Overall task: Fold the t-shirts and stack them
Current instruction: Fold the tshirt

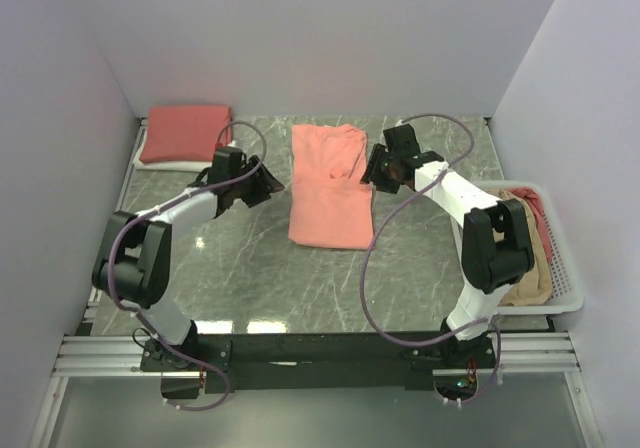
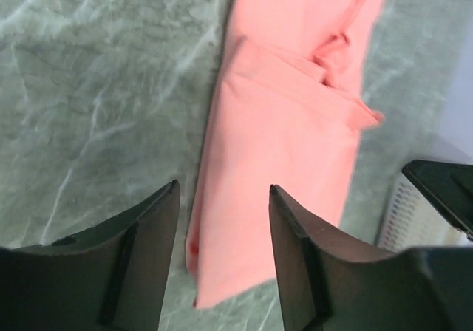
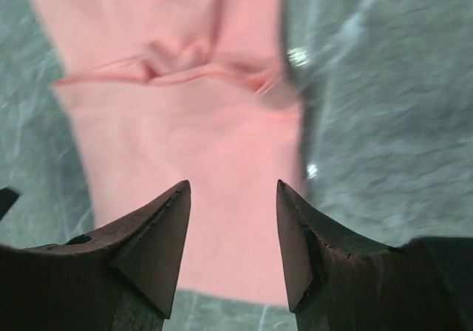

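Two shirts look finished. A folded salmon-pink cotton t-shirt (image 1: 185, 133) lies at 10 o'clock on the green marbled bench (image 1: 250, 268). It rests on what we take to be a folded white t-shirt (image 1: 152, 164), of which only an edge shows. We read this pair as the stack.

Shirt in hand: a long salmon-pink t-shirt (image 1: 328, 183) between centre and 12 o'clock, sides turned in to make a narrow strip. There is a rumpled fold near its far end. Its near end has been folded crosswise up to the middle, but it has not yet been moved to the stack.

Left arm's fingers (image 2: 148, 235) are apart and hold nothing, just off the strip's 9 o'clock edge. Right arm's fingers (image 3: 155, 235) are likewise apart and empty, at the strip's 3 o'clock edge towards its far end. Neither touches cloth.

Left to do: the white plastic lattice basket (image 1: 565, 280) at 3 to 4 o'clock holds a crumpled tan-beige t-shirt (image 1: 535, 263) and a bunched salmon-pink t-shirt (image 1: 537, 205). We cannot tell whether more lie beneath.

Estimate: under halfway. Next is likely another crosswise fold, then the move to 10 o'clock.
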{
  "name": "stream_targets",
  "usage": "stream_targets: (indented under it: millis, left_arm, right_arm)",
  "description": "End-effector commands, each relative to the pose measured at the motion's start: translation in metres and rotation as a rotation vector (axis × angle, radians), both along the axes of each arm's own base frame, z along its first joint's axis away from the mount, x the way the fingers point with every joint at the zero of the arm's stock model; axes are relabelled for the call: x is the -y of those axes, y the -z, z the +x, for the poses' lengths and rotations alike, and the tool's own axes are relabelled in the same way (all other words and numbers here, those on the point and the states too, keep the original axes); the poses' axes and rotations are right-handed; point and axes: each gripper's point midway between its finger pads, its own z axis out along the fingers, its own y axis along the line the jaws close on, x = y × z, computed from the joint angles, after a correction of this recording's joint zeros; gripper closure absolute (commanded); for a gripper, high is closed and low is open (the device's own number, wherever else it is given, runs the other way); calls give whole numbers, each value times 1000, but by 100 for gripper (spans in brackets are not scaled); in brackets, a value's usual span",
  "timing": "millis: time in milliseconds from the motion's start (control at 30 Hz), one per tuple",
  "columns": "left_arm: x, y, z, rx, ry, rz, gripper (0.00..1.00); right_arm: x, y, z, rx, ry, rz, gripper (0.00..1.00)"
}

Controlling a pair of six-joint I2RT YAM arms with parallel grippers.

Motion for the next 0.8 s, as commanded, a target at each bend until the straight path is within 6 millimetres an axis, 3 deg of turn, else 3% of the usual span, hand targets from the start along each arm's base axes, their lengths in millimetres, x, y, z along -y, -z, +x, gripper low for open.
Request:
stream_targets:
  millis: [0, 67, 133, 167, 267, 367, 433, 567, 733, 767]
  left_arm:
    - [14, -15, -14, 92, 82, -150, 42]
    - [17, -15, -25, 122, 107, -200, 39]
    - [21, -22, -27, 164, 131, -256, 38]
    - [26, -19, -33, 155, 170, -285, 39]
    - [32, -12, -41, 152, 205, -334, 48]
    - [40, -14, -46, 195, 266, -408, 58]
    - [42, -10, -47, 188, 276, -420, 59]
    - [39, 3, -46, 168, 260, -401, 52]
    - [33, 11, -45, 165, 239, -369, 45]
    - [32, 12, -46, 162, 238, -369, 45]
  right_arm:
    - [-46, -28, -15, 90, -113, 40, 43]
    - [-66, -27, -19, 92, -158, 57, 41]
    - [-100, -33, -26, 100, -246, 118, 41]
    - [-110, -24, -27, 81, -265, 126, 42]
    - [-148, -17, -29, 40, -332, 206, 45]
    - [-173, -9, -24, 15, -356, 272, 50]
    - [-179, -5, -20, 0, -352, 287, 52]
    - [-190, -1, -9, -14, -353, 314, 52]
    - [-201, -10, 2, -2, -349, 347, 53]
    - [-201, -3, 3, -17, -345, 343, 55]
